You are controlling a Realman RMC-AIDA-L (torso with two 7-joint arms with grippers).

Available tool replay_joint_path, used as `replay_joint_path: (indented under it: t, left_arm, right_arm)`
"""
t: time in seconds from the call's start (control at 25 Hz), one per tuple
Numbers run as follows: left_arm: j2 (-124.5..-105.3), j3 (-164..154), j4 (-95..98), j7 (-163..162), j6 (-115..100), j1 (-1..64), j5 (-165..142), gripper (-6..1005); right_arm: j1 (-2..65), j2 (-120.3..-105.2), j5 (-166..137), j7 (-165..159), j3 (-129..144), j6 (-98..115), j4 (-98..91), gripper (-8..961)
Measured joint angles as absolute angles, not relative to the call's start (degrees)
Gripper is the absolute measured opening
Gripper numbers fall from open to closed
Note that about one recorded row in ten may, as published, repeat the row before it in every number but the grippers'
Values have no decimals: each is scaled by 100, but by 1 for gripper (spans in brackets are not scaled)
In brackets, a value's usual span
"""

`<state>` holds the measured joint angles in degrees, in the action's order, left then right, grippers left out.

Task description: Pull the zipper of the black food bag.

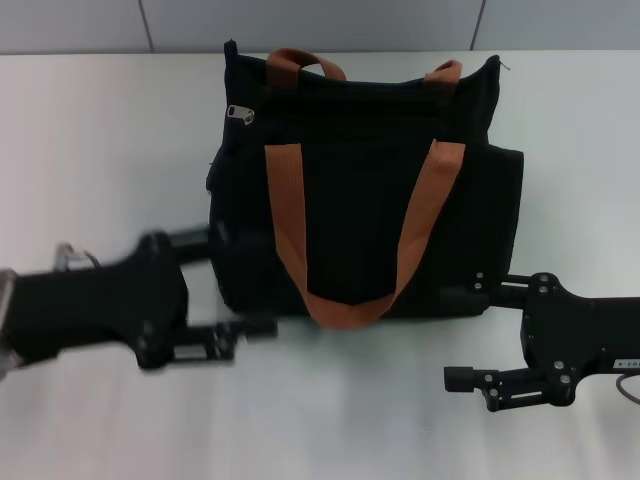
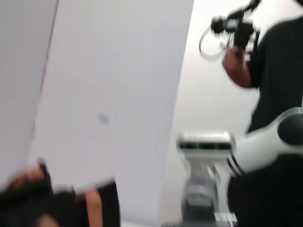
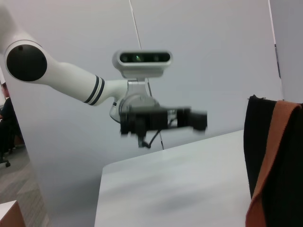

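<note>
Table [image 1: 90,130]: white, bearing all.
Black food bag [image 1: 360,180]: lying centre, orange straps [image 1: 285,215] looping down its face.
My left gripper [image 1: 215,290]: at the bag's near-left corner, fingers spread, holding nothing.
My right gripper [image 1: 470,335]: near-right corner, likewise spread and empty.
Zipper [image 1: 240,114]: silvery tab at the far-left top corner, zip line running toward my right. It lies beyond my left gripper, the nearer one.

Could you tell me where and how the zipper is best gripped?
Grip the small silvery pull tab of the zipper, at the top corner of the bag on the robot's left. Come from that side with the left gripper, probably: the tab hangs free against the black fabric there.
</note>
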<state>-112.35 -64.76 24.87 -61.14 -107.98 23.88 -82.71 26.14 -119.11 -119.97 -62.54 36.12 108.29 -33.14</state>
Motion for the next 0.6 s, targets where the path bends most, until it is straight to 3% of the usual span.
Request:
replay_joint_path:
  t: [0.24, 0.36, 0.48, 0.6]
  left_arm:
    - [-11478, -4785, 2497, -5711, -10651, 2379, -8264, 708]
    - [-11432, -4469, 2513, -5698, -10163, 2449, -8297, 699]
    - [-11252, -4495, 2587, -5790, -9428, 2595, -8509, 690]
    - [-11235, -4496, 2768, -5939, -9073, 2702, -8966, 680]
  right_arm:
    - [2611, -11909, -12003, -6272, 3612, 10823, -3314, 826]
    - [2614, -11905, -12015, -6285, 3612, 10829, -3314, 826]
    - [2600, -11900, -12019, -6288, 3603, 10841, -3314, 826]
    - [2591, -11899, -12020, -6290, 3603, 10844, -3313, 826]
